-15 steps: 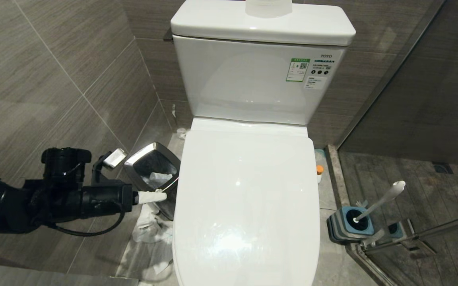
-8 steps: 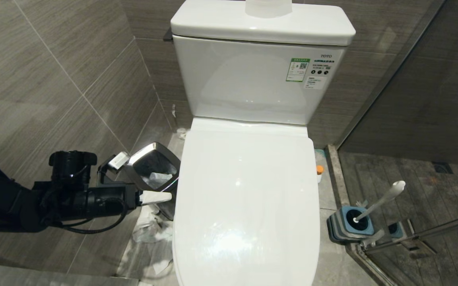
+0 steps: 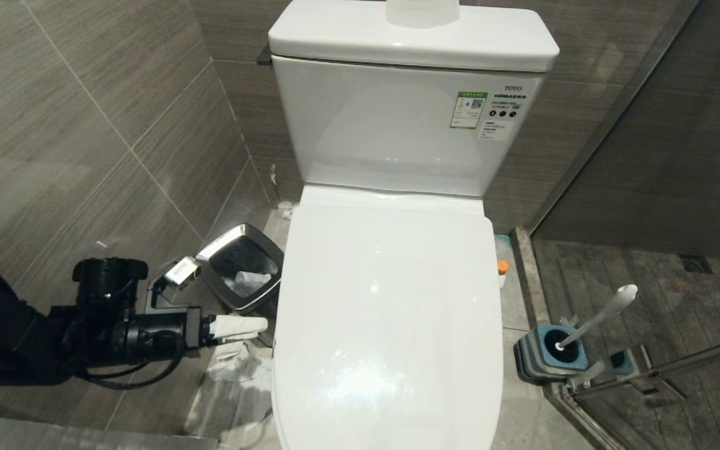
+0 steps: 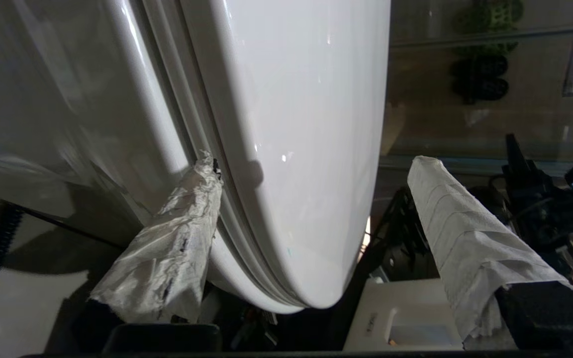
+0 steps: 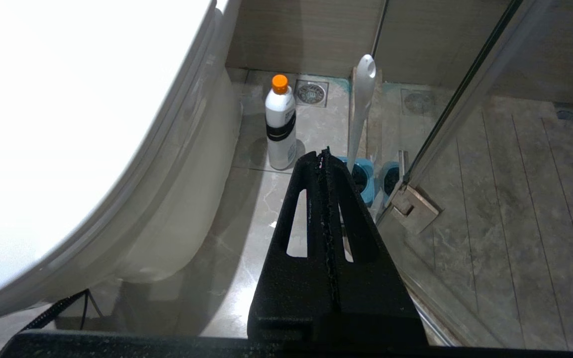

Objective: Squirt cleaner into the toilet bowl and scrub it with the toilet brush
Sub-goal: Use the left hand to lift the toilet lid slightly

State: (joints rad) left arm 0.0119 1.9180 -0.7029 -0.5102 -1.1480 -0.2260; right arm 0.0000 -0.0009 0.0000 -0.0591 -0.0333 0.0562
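Your left gripper [image 4: 311, 199] stood spread astride the glossy, probably slippery lid [image 3: 388, 312] edge; hook fingers beneath that rim

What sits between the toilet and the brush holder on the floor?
The cleaner bottle, white with an orange cap, stands upright on the tiles between the toilet bowl and the brush holder. The right wrist view shows it best.

The toilet [image 3: 391, 312] stands lid down; left of it a bin [image 3: 242, 265], with the left hand [image 3: 254, 325] at the lid's left edge. Right of the toilet stand a bottle [image 5: 280, 124] and, farther right, the brush [image 3: 594, 319] in its holder [image 3: 547, 353].
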